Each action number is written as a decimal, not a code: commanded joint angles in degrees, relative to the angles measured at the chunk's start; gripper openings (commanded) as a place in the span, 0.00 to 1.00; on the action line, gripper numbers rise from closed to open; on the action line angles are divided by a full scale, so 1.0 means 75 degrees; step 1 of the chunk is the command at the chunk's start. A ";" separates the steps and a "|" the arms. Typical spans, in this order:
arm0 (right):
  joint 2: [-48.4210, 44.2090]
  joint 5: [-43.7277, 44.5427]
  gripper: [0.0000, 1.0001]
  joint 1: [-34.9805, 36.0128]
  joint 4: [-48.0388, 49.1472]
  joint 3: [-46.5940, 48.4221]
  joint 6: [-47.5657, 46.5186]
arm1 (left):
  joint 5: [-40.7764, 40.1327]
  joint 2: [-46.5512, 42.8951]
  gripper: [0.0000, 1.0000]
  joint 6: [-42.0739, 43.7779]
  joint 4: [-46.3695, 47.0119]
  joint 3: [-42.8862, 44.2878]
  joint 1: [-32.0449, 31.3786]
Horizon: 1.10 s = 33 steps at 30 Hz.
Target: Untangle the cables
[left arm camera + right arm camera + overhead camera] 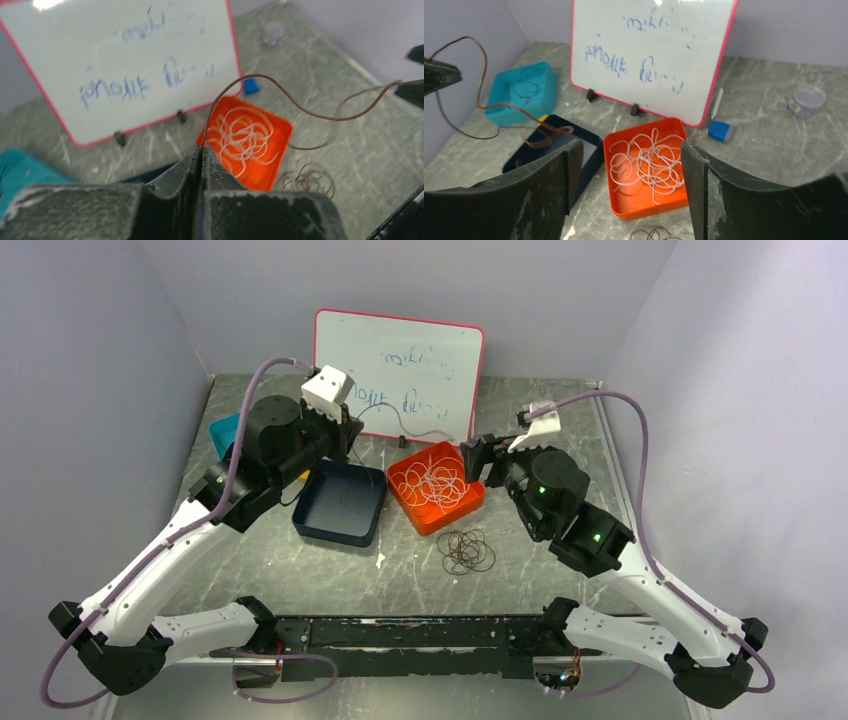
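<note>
Two arms stood at either end of the black base rail (420, 632), left arm (170, 550) and right arm (650, 580) were white-shelled links with black joint housings, lilac hoses (647, 455) looped alongside, white camera blocks (327, 390) at wrists, green lights (541, 490) above the rail's right end, right gripper (630, 147) fingers (544, 200) black, scuffed grey.

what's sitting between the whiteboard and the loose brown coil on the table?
The orange tray, holding white cables, lies between the whiteboard and the brown coil. This is clearest in the top view, and the right wrist view agrees.

table (400, 585): scuffed matt stone-look | orange tray (649, 208): smooth plastic | brown cable (330, 118): matt | left gripper (201, 152): rough, worn
</note>
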 commanded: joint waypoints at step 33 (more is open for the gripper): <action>0.0310 0.0372 0.79 0.0031 0.0720 -0.1265 0.0512 | -0.1142 0.0657 0.07 -0.0490 -0.1411 -0.1109 0.1804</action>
